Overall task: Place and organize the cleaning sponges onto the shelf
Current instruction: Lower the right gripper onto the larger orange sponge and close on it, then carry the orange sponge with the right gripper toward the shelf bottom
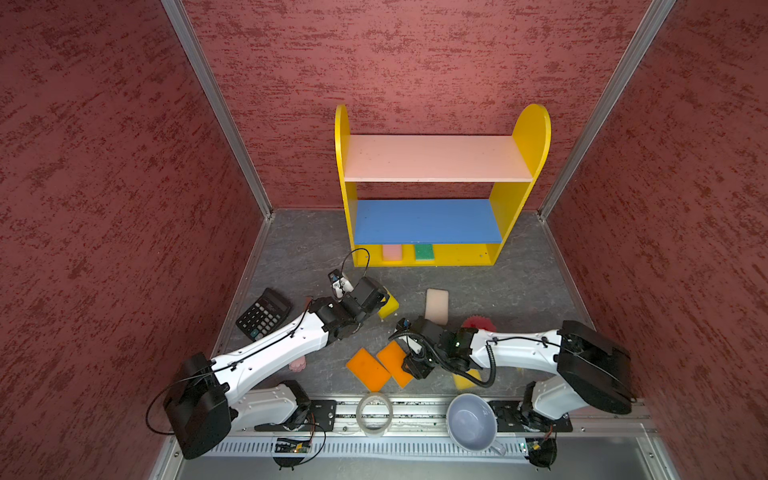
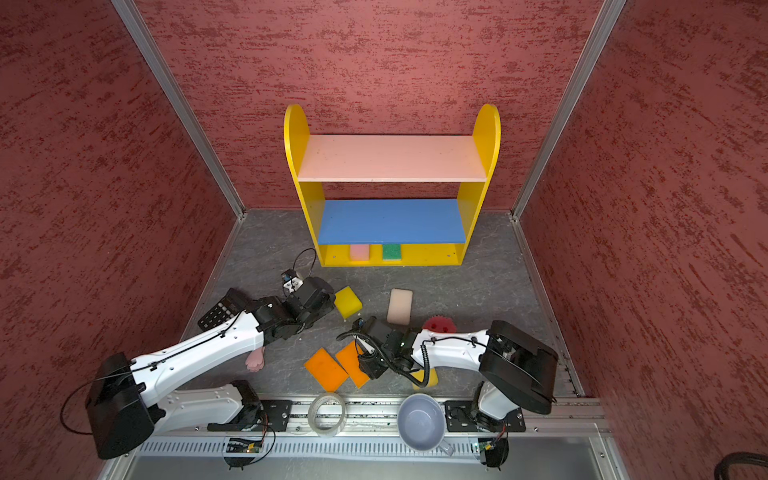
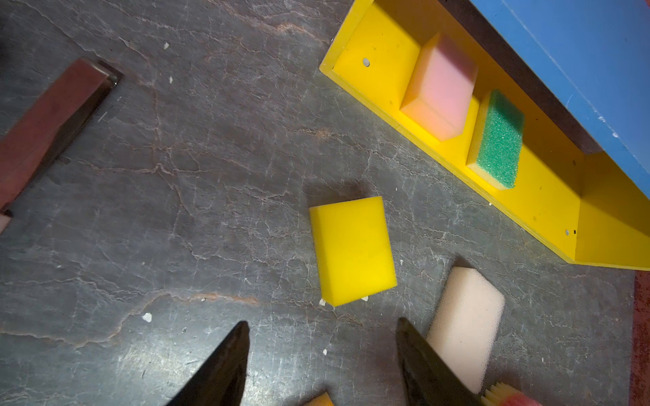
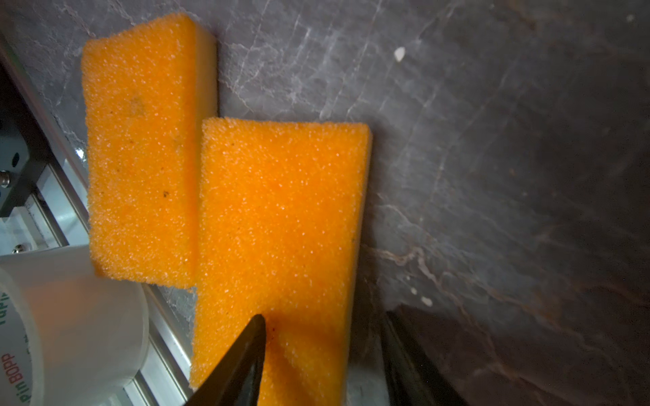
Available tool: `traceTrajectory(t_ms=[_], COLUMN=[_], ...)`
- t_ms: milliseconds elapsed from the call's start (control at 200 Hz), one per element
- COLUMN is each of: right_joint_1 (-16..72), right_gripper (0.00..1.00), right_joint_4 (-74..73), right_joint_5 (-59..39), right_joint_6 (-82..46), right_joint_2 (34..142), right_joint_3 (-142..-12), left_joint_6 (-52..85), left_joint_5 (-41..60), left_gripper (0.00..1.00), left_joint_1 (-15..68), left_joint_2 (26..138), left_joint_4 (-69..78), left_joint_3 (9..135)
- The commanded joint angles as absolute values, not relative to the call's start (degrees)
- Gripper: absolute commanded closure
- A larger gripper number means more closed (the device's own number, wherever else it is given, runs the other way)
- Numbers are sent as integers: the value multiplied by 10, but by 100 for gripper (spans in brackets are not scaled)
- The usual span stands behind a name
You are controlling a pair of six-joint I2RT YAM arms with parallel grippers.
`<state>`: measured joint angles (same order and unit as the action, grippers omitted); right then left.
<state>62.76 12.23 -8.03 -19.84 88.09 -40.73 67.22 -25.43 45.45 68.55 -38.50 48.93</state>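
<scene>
Straddling an edge of the right orange sponge [image 4: 281, 211], near centre: right gripper [image 4: 323, 314], jaws apart, one fingertip [image 4: 246, 351] denting the foam. Risk: closing pinches only a corner, so it twists free or drags the touching left orange sponge [image 4: 140, 147]. Left gripper [image 3: 322, 321] open, empty, beside yellow sponge [image 3: 353, 251]; shelf [image 1: 532, 137] far.

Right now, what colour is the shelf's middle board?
The middle board is blue, clearest in a top view.

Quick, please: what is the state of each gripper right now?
Left gripper: open, holding nothing.
Right gripper: open, jaws astride one edge of the orange rectangular foam sponge beneath it, apparently not yet gripping it.
</scene>
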Motion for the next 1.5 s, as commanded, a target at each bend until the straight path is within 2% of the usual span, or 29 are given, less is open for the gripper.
traceTrajectory(t_ms=[0,256,686,1498], right_joint_1=[627,622,566,444], right_gripper=[56,81,100,100], right_joint_4=[120,98,97,120], right_joint_5=[-33,-39,-54,-96], right_joint_6=[-210,-212,-200,-193], right_joint_2=[903,881,795,674], right_joint_3=[-406,-388,-369,-361], left_joint_6=[667,654,657,649], left_joint_5=[-254,-258,-265,-256], left_gripper=[34,34,34,34], left_joint_1=[446,435,430,422], left_joint_2=[686,682,668,683], left_joint_4=[-380,-405,-418,-415], left_joint_3=[489,508,508,517])
